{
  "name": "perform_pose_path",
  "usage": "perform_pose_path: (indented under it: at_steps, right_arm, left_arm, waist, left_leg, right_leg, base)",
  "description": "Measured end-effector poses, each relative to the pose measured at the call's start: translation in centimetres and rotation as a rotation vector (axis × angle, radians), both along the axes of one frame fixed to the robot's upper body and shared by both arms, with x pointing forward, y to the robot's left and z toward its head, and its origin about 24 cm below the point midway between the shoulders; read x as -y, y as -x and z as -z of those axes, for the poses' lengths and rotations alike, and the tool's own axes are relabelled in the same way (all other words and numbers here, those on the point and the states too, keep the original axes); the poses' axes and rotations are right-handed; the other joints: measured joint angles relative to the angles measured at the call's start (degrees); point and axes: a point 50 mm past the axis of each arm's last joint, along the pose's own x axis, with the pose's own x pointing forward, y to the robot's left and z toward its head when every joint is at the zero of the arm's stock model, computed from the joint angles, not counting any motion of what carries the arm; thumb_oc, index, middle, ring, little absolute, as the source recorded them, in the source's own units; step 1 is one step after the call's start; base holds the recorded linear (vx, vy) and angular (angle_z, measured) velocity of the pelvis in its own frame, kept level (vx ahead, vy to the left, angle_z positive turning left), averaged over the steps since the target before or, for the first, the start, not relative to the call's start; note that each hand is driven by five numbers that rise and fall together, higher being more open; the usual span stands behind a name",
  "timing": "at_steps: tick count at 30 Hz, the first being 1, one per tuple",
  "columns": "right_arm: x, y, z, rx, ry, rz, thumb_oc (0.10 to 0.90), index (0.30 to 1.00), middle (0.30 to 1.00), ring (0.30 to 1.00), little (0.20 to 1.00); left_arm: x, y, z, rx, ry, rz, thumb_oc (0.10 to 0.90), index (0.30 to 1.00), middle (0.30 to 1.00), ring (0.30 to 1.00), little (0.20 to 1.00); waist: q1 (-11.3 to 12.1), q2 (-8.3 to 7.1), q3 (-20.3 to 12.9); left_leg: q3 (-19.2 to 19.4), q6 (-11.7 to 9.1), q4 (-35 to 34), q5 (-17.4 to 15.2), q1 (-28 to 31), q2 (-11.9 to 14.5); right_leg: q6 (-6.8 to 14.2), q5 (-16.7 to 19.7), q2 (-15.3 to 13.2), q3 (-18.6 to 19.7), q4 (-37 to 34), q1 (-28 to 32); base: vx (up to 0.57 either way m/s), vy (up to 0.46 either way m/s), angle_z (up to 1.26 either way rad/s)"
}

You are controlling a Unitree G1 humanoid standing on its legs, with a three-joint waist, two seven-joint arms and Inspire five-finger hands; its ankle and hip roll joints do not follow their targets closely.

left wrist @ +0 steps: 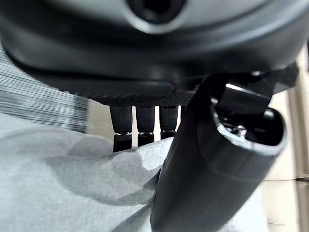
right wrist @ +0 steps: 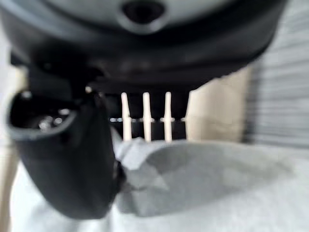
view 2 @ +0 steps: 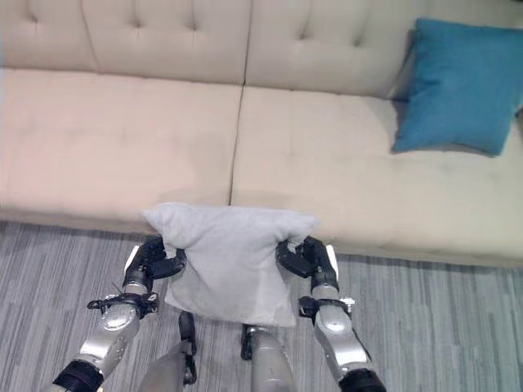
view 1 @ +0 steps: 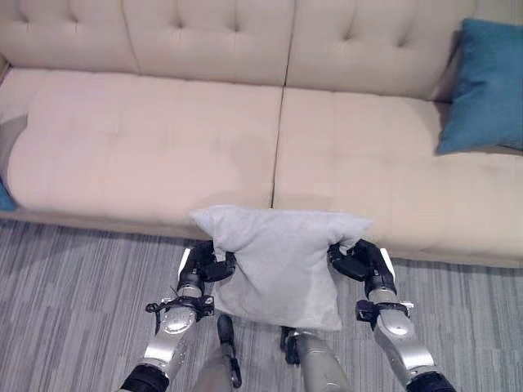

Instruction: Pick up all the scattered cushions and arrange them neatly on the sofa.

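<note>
1. We see a beige sofa [view 1: 163, 139] across the upper part of the head views, with a tufted back and two seat cushions that meet at a seam near the middle.
2. We see a striped grey floor [view 1: 73, 278] in front of the sofa.
3. We see a blue cushion [view 2: 458, 86] leaning upright against the sofa back at the right end of the seat, well apart from both hands.
4. We see a grey cushion [view 1: 282, 261] held up off the floor between the two hands, just in front of the sofa's front edge. Its top edge overlaps that edge near the seam, and its lower part hangs over the floor.
5. We see a small sliver of something blue [view 1: 5, 196] at the far left edge of the left eye view, by the sofa's left end; we cannot tell what it is.
6. We see the left robot hand [view 1: 208, 263] on the grey cushion's left side. In its wrist view the thumb [left wrist: 207, 164] presses into the cloth in front and the fingers [left wrist: 137, 128] go behind the fold, so it pinches the cushion.
7. We see the right robot hand [view 1: 359, 260] on the cushion's right side. In its wrist view the thumb [right wrist: 67, 159] lies on the cloth and the fingers [right wrist: 145, 116] reach behind it, so it too pinches the cushion.
</note>
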Motion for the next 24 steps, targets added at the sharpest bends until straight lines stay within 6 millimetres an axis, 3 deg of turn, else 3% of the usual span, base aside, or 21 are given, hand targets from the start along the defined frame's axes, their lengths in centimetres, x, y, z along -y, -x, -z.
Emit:
perform_pose_path:
  at_steps: [2, 4, 7, 9, 11, 13, 14, 16, 18, 21, 24]
  right_arm:
    - [0.4, 0.6, 0.1, -0.003, -0.003, 0.001, 0.4, 0.3, 0.3, 0.3, 0.3]
    - [0.6, 0.6, 0.0, -0.003, 0.001, 0.005, 0.4, 0.3, 0.3, 0.3, 0.3]
    - [1.0, 1.0, 0.4, -0.026, 0.016, 0.017, 0.4, 0.3, 0.3, 0.3, 0.3]
    - [1.0, 1.0, 0.4, -0.025, 0.013, 0.025, 0.4, 0.3, 0.3, 0.3, 0.3]
    - [0.8, 1.1, 0.6, -0.035, 0.016, 0.017, 0.4, 0.3, 0.3, 0.3, 0.3]
    - [0.5, 1.7, 1.3, -0.074, 0.029, -0.008, 0.4, 0.3, 0.3, 0.3, 0.3]
    - [0.4, 1.9, 1.6, -0.087, 0.023, -0.006, 0.4, 0.3, 0.3, 0.3, 0.3]
    - [-0.1, 2.2, 2.0, -0.102, 0.001, -0.003, 0.4, 0.3, 0.3, 0.3, 0.3]
    - [-0.4, 2.2, 2.0, -0.099, -0.01, -0.008, 0.4, 0.3, 0.3, 0.3, 0.3]
    - [-1.3, 2.2, 2.3, -0.114, -0.02, -0.052, 0.4, 0.3, 0.3, 0.3, 0.3]
    - [-2.0, 1.9, 2.2, -0.111, -0.036, -0.08, 0.4, 0.3, 0.3, 0.3, 0.3]
  left_arm:
    - [0.1, 0.7, 0.6, -0.025, -0.001, 0.02, 0.4, 0.3, 0.3, 0.3, 0.3]
    - [0.5, 0.9, 0.8, -0.032, 0.012, 0.025, 0.4, 0.3, 0.3, 0.3, 0.3]
    - [0.8, 1.1, 1.0, -0.038, 0.013, 0.045, 0.4, 0.3, 0.3, 0.3, 0.3]
    - [0.9, 1.1, 1.1, -0.044, 0.004, 0.051, 0.4, 0.3, 0.3, 0.3, 0.3]
    - [0.7, 1.7, 1.8, -0.075, 0.004, 0.042, 0.4, 0.3, 0.3, 0.3, 0.3]
    - [0.5, 3.4, 3.1, -0.138, 0.007, 0.027, 0.4, 0.3, 0.3, 0.3, 0.3]
    - [0.4, 3.9, 3.4, -0.155, 0.007, 0.028, 0.4, 0.3, 0.3, 0.3, 0.3]
    - [0.0, 4.1, 3.5, -0.168, -0.009, 0.03, 0.4, 0.3, 0.3, 0.3, 0.3]
    - [-0.4, 4.1, 3.5, -0.172, -0.02, 0.029, 0.4, 0.3, 0.3, 0.3, 0.3]
    - [-1.2, 3.9, 3.3, -0.165, -0.032, 0.004, 0.4, 0.3, 0.3, 0.3, 0.3]
    - [-2.2, 3.6, 2.9, -0.154, -0.067, -0.004, 0.4, 0.3, 0.3, 0.3, 0.3]
  waist:
    - [0.97, -1.46, -1.88]
    - [1.36, -1.26, -3.78]
    - [1.75, -2.32, -4.82]
    - [1.91, -2.8, -4.61]
    - [3.35, -3.18, -4.52]
    - [2.97, -1.58, -5.3]
    - [3.03, -1.35, -5.68]
    - [2.27, -3.02, -6.61]
    - [2.19, -3.22, -6.72]
    - [3.8, -2.36, -6.42]
    - [3.91, -0.85, -5.33]
  left_leg:
    - [-0.16, -1.24, 6.96, 0.84, 0.66, -0.02]
    - [-0.26, -1.32, 8.41, 0.71, 0.65, 0.59]
    - [0.0, -1.42, 0.02, 0.08, 2.82, 0.84]
    - [-0.75, -1.42, -0.88, 0.05, 0.83, 0.15]
    - [-2.39, -0.9, -3.94, 0.51, 0.08, -0.68]
    - [-2.01, -0.07, -6.78, 1.62, 2.45, -0.27]
    - [-1.89, 2.06, -6.69, 5.73, 3.19, -0.49]
    - [-0.3, 3.42, -7.72, 4.68, 4.11, -3.28]
    - [1.08, 4.62, -8.33, 4.34, 5.03, -4.93]
    - [3.21, 5.86, -8.71, 3.46, 6.99, -5.8]
    - [3.38, 8.15, -8.79, 1.64, 9.44, -5.95]
  right_leg:
    - [-0.47, 0.35, -0.14, 0.45, -3.74, 5.81]
    - [-1.02, 0.92, 0.6, 0.59, -5.76, 7.8]
    - [-2.57, 3.3, 2.15, 1.21, -10.95, 11.65]
    - [-3.04, 3.85, 2.62, 2.35, -14.2, 13.35]
    - [-2.14, 5.73, 2.89, 4.41, -16.91, 15.15]
    - [-0.31, 5.19, 3.92, 6.26, -17.95, 18.42]
    - [0.56, 4.59, 3.75, 7.18, -17.9, 19.18]
    - [2.47, 3.73, 0.77, 7.8, -17.71, 18.95]
    - [3.45, 3.42, -1.09, 8.32, -16.54, 18.53]
    - [7.24, 0.71, -3.29, 9.13, -5.92, 13.77]
    - [8.99, 0.7, -4.07, 9.12, 8.16, 8.16]
  base:
    - [0.15, -0.014, -0.06]
    - [0.27, 0.03, -0.07]
    - [0.23, 0.064, -0.05]
    - [0.21, 0.078, -0.24]
    - [0.26, 0.119, -0.63]
    - [0.21, 0.14, -0.72]
    - [0.22, 0.176, -0.61]
    - [0.18, 0.193, -0.24]
    - [0.11, 0.195, -0.3]
    - [0.09, 0.168, -0.34]
    - [0.13, 0.102, -0.1]
